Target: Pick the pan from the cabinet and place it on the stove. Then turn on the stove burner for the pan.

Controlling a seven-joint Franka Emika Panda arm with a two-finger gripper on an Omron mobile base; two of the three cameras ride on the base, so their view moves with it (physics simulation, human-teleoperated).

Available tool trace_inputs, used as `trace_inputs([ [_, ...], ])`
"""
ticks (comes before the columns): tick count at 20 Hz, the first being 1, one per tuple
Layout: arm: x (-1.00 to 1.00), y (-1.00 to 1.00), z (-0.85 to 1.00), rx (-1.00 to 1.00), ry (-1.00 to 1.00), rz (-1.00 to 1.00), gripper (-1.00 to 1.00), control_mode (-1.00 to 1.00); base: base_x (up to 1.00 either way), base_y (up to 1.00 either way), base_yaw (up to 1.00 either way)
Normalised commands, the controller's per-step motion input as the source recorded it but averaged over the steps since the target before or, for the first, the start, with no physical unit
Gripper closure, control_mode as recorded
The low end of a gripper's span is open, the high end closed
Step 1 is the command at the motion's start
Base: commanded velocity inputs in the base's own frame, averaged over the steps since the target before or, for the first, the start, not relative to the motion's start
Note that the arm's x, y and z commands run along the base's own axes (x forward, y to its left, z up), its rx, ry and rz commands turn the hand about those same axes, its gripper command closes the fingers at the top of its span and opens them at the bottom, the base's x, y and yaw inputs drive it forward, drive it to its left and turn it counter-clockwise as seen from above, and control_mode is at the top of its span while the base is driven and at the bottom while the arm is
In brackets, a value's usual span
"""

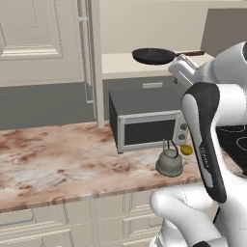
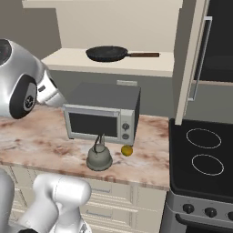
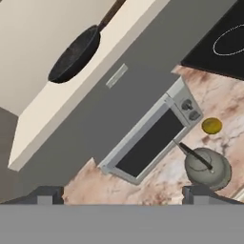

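The task is at its very start, judging by how things lie. The pan (image 2: pixel 107 53) sits on the beige shelf (image 2: pixel 150 63) of the open cabinet (image 2: pixel 191 68), its brownish handle pointing toward 3 o'clock in the right base view. In the left base view the pan (image 1: pixel 153 56) shows at about 1 o'clock, above the microwave (image 1: pixel 147 123). Nothing touches it.

The jaws (image 3: pixel 123 193) stand wide open and hold nothing; in the hand view their two dark tips rise at the bottom edge, well apart from the pan (image 3: pixel 75 55), which lies at about 11 o'clock there. The hand looks down across the microwave (image 3: pixel 152 138) and the tabletop (image 3: pixel 224 105).

The stove (image 2: pixel 202 157) is at 4 o'clock in the right base view, its white rings bare, with the knobs along its front edge below. The kettle (image 2: pixel 99 157) stands on the tabletop (image 2: pixel 32 136) in front of the microwave (image 2: pixel 102 113), with a small yellow fruit (image 2: pixel 127 150) just beside it at 3 o'clock.

All of the task is left: reaching up to the shelf, gripping the pan, carrying it over to a ring on the stove, and then turning the matching knob. My judgement is that the reach to the pan is the step in hand.
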Motion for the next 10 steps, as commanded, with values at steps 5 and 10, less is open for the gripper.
trace_inputs([
  [5,0.43,-0.66,0.09,-0.16,-0.02,-0.19,-1.0,-1.0,0.0,0.0,0.0],
  [10,0.39,-0.56,0.19,-0.1,-0.02,-0.18,-1.0,-1.0,0.0,0.0,0.0],
])
